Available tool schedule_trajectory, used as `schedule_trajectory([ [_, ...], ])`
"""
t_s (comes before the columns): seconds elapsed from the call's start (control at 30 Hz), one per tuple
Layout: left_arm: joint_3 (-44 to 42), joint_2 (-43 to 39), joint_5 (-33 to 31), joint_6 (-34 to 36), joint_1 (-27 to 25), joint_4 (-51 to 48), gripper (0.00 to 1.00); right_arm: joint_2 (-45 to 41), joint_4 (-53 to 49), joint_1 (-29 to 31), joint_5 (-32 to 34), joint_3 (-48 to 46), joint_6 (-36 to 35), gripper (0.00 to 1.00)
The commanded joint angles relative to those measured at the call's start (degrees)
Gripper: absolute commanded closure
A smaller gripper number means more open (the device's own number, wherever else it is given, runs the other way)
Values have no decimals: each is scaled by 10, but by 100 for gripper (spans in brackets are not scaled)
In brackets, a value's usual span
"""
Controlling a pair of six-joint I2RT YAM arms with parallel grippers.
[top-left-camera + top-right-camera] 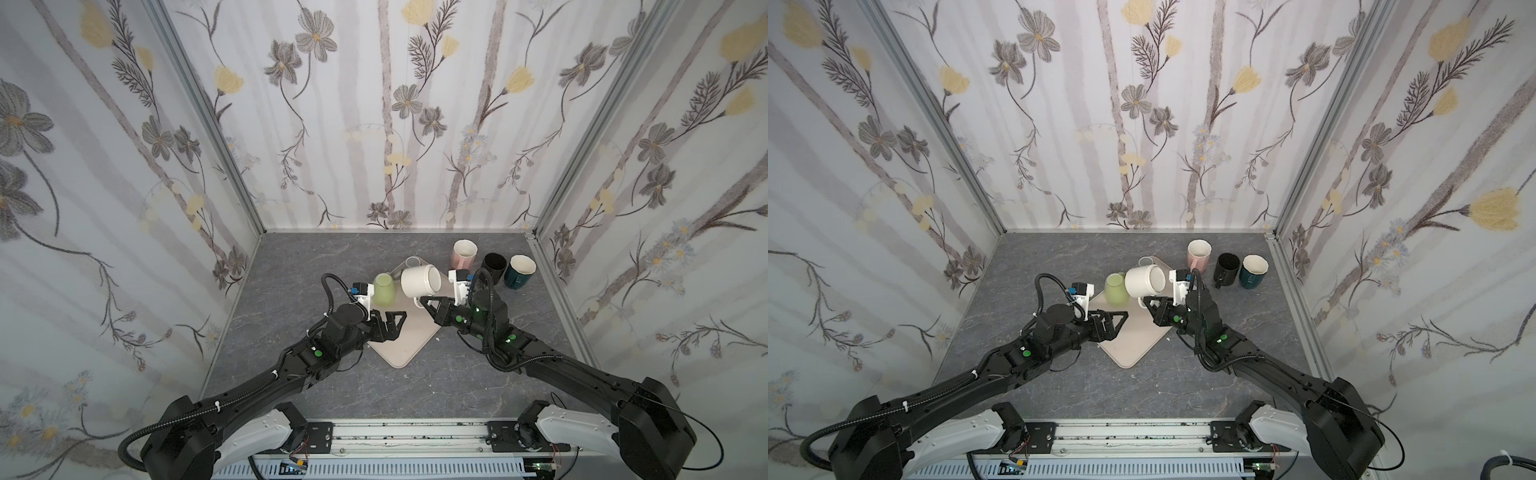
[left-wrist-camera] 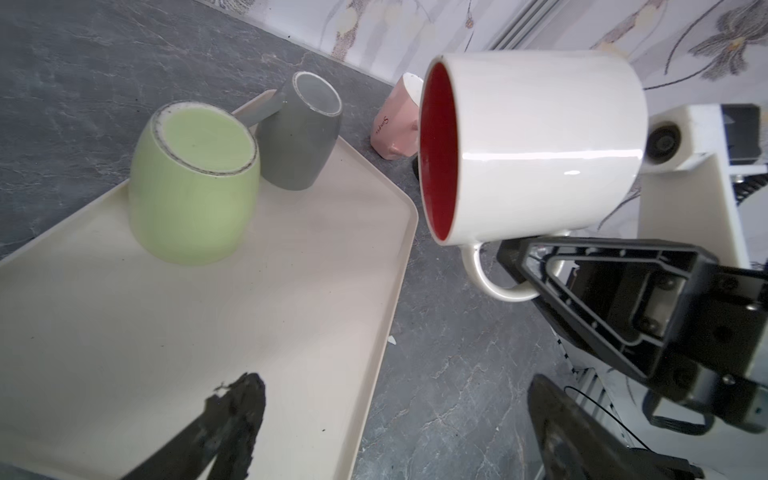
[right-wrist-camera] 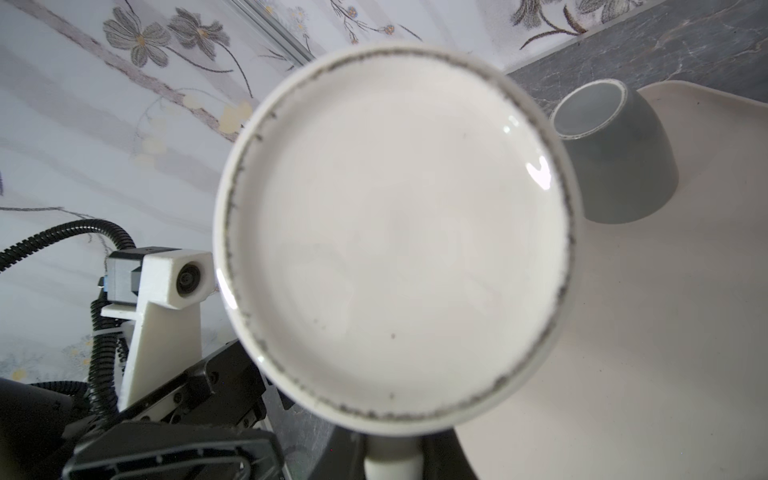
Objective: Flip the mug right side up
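White mug [image 1: 419,281], handle [image 2: 489,286] between right jaws

- My right claw [image 1: 425,302]: closed on the handle of the white ceramic mug [image 1: 419,280], above the tray's right edge.
- White ceramic mug: lifted and lying sideways, its round flat end turned right, handle underneath.
- My left claw [image 1: 388,323]: jaws spread, holding nothing, over the beige square plastic tray [image 1: 401,351].
- Pale green rounded mug [image 1: 384,291]: upside down on the tray, just left of the white one.
- Grey marbled bench [image 1: 316,270]: carries the tray, set cornerwise.
- Back right of the bench: pink mug [image 1: 464,253], black mug [image 1: 493,266] and teal mug with a white inside [image 1: 518,271], in a row, mouths up, off the tray.
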Motion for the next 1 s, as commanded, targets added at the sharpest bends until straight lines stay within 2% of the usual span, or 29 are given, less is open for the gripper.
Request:
schedule_trajectory([
  [0.0,5,-11,34,-23,0,13,0,-7,122,5,-12,-3,9,100],
  [0.1,2,-12,53,-30,1,42,0,-11,132,7,-21,-3,11,100],
  [0.3,2,8,121,-43,0,125,10,-25,155,15,-36,-6,11,100],
  [0.77,29,28,155,-28,0,174,31,-22,189,39,-42,-17,13,100],
  [0.97,39,40,150,-30,1,179,33,-11,213,45,-43,-20,17,100],
])
